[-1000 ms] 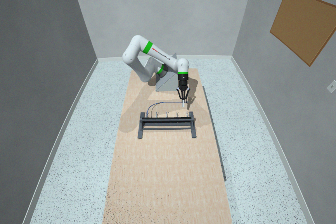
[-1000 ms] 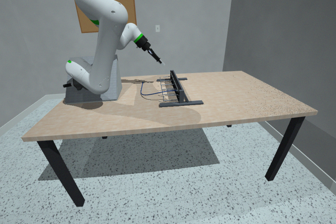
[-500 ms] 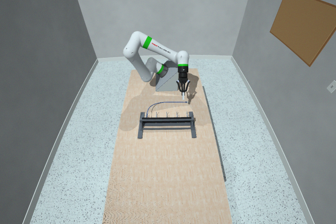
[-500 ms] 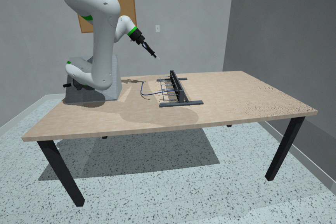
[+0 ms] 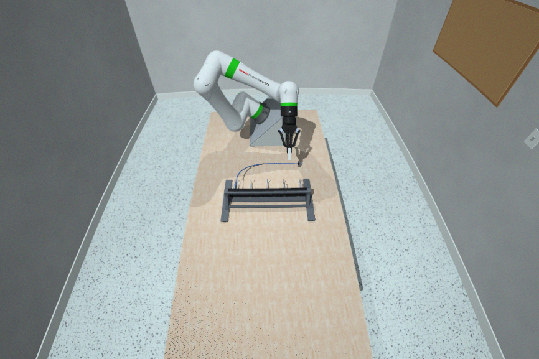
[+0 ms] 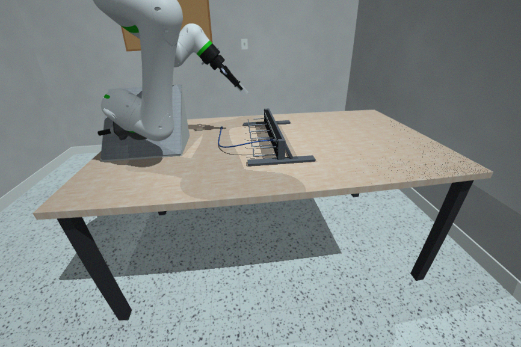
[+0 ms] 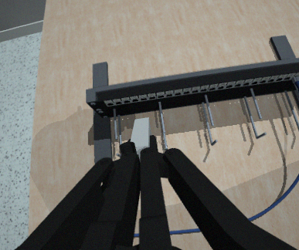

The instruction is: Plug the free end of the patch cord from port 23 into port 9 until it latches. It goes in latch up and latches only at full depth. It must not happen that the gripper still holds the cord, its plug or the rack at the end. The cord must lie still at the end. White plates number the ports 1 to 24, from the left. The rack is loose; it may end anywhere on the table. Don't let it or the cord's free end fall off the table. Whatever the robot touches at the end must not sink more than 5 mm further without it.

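Observation:
The grey rack (image 5: 269, 192) (image 6: 281, 149) (image 7: 198, 79) stands on its two feet, its port row facing the robot. The blue patch cord (image 5: 274, 163) (image 6: 229, 146) (image 7: 187, 231) has one end in a port near the rack's right end in the wrist view. From there it curves towards the robot base. Its free plug (image 5: 299, 163) (image 6: 221, 127) lies on the table in front of the rack, and is hidden in the wrist view. My gripper (image 5: 289, 154) (image 6: 243, 89) (image 7: 144, 129) is shut and empty, its pale fingertips together, high above the table. The plate numbers are too small to read.
Thin hooked metal rods (image 5: 267, 182) (image 7: 210, 131) stick out of the rack towards the robot, below the ports. The robot's grey pedestal (image 5: 264, 137) (image 6: 181, 124) stands behind the free plug. The table's long edge (image 5: 334, 180) runs beyond the rack's end on the plug's side.

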Controlling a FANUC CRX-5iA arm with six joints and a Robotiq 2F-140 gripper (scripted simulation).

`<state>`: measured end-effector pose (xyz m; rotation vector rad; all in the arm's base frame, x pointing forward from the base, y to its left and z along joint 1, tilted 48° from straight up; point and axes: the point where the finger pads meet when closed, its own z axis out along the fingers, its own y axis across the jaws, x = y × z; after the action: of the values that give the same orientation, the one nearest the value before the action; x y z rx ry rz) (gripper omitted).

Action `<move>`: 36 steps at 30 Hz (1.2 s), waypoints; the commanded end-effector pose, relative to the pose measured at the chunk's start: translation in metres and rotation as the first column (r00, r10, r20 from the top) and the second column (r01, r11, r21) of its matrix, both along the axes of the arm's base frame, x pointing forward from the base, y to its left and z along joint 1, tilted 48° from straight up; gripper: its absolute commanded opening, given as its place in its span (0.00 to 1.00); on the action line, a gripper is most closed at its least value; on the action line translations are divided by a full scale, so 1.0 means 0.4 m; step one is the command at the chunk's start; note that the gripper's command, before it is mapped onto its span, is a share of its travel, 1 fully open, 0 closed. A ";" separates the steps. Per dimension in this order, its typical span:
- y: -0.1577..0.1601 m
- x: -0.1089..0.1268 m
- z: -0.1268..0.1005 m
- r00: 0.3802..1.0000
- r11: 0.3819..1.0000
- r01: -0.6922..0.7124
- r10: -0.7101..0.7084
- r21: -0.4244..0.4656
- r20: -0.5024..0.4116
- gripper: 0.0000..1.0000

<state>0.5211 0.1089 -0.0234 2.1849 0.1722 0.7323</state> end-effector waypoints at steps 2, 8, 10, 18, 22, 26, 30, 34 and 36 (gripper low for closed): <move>-0.032 -0.006 0.037 1.000 1.000 -0.001 0.001 0.001 0.000 0.00; -0.074 -0.013 0.084 1.000 1.000 -0.001 0.001 0.001 0.000 0.00; -0.088 -0.015 0.100 1.000 1.000 -0.001 0.001 0.001 0.000 0.00; -0.121 -0.021 0.136 1.000 1.000 -0.001 0.001 0.001 0.000 0.00; -0.122 -0.021 0.137 1.000 1.000 -0.001 0.001 0.001 0.000 0.00; -0.123 -0.021 0.137 1.000 1.000 -0.001 0.001 0.001 0.000 0.00; -0.136 -0.010 0.127 1.000 1.000 -0.001 0.001 0.001 0.000 0.00; -0.171 0.020 0.100 1.000 1.000 -0.001 0.001 0.001 0.000 0.00; -0.183 0.030 0.091 1.000 1.000 -0.001 0.001 0.001 0.000 0.00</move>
<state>0.5235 0.0451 0.0205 2.1857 0.1721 0.7293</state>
